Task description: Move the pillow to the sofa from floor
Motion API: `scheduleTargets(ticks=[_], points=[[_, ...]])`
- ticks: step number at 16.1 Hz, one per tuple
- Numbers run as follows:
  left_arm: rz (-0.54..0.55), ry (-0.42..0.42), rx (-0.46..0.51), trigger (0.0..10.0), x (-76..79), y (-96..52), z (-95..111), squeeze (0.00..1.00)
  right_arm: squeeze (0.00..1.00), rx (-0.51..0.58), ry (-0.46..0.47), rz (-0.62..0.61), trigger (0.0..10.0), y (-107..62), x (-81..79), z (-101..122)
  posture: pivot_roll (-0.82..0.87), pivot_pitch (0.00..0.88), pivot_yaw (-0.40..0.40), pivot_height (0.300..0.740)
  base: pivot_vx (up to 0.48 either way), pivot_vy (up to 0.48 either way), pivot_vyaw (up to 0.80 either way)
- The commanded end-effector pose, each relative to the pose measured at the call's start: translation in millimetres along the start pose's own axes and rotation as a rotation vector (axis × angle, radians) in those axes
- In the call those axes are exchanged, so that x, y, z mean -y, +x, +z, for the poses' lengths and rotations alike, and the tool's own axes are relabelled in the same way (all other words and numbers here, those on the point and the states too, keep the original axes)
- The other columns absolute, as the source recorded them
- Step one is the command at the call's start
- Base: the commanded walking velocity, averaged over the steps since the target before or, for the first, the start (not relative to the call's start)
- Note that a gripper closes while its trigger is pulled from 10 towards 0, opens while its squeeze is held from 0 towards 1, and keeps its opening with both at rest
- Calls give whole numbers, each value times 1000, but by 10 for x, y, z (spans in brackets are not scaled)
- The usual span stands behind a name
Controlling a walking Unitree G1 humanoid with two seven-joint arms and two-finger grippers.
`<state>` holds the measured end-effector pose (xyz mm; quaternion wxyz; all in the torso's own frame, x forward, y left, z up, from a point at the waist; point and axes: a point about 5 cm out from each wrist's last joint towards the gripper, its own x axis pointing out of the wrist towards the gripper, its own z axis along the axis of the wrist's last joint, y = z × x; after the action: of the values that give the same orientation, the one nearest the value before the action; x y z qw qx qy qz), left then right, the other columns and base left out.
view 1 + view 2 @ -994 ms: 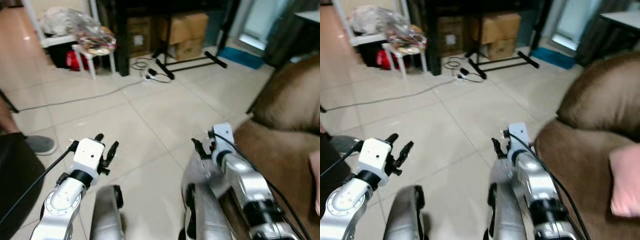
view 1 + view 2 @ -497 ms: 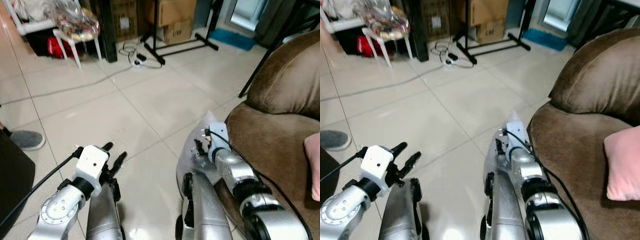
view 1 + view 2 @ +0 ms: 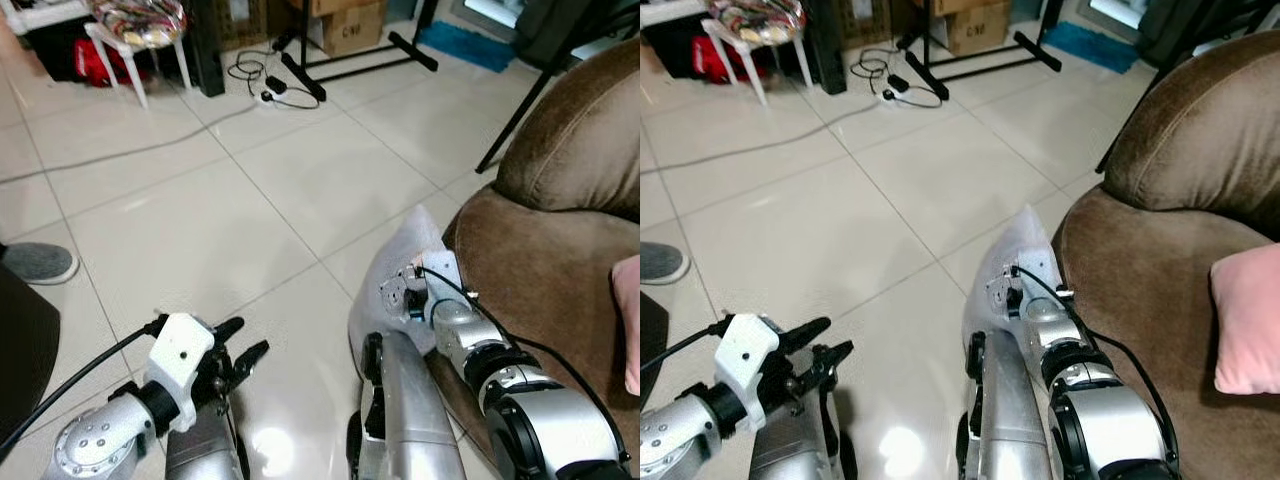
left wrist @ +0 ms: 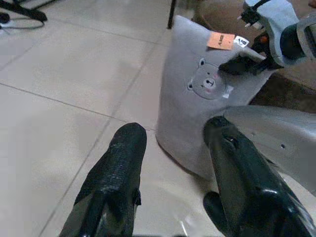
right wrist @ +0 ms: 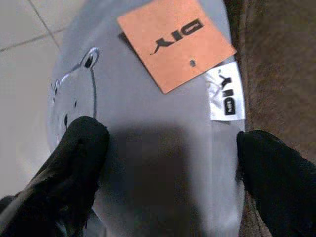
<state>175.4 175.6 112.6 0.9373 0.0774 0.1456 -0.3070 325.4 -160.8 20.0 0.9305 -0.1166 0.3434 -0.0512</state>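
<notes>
I see a grey pillow [image 4: 207, 103] with a small bear face printed on it, standing upright on the tiled floor [image 3: 200, 210] and leaning against the front of the brown sofa [image 3: 1160, 260]. An orange tag [image 5: 175, 42] and a white label [image 5: 224, 94] hang at its top edge. My right gripper [image 5: 168, 158] is at the pillow's top, jaws spread wide with one black finger on each side of the fabric, not yet closed on it. My left gripper [image 4: 173, 163] hovers low over the floor just beside the pillow, jaws open and holding nothing. A pink cushion [image 3: 1245, 320] lies on the sofa seat.
</notes>
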Motion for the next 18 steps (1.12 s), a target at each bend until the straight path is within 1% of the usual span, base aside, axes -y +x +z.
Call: scheduleTargets(ticks=[1,2,3,5,10,18], points=[[-6,3,-3,10000,6,-24,21,0,0,-22,-5,10,3765,2,2,-42,57,169,-81,491,0,0,0],[-11,-2,-11,10000,1,-23,20,0,0,-28,6,19,1647,0,-22,-54,59,169,-79,491,0,0,0],[-15,-4,-17,10000,0,-22,18,0,0,-28,4,25,745,-1,-35,-57,61,165,-78,491,0,0,0],[-23,-7,-22,10000,-4,-19,18,0,0,-27,11,36,0,-3,-53,-52,61,159,-76,491,0,0,0],[-44,-9,-33,10000,-9,3,11,0,0,-26,7,52,0,-4,-72,-49,63,149,-73,491,0,0,0],[-38,-5,-35,10000,-41,17,-2,0,0,-30,-7,68,0,-10,-112,-70,68,144,-77,491,0,0,0]])
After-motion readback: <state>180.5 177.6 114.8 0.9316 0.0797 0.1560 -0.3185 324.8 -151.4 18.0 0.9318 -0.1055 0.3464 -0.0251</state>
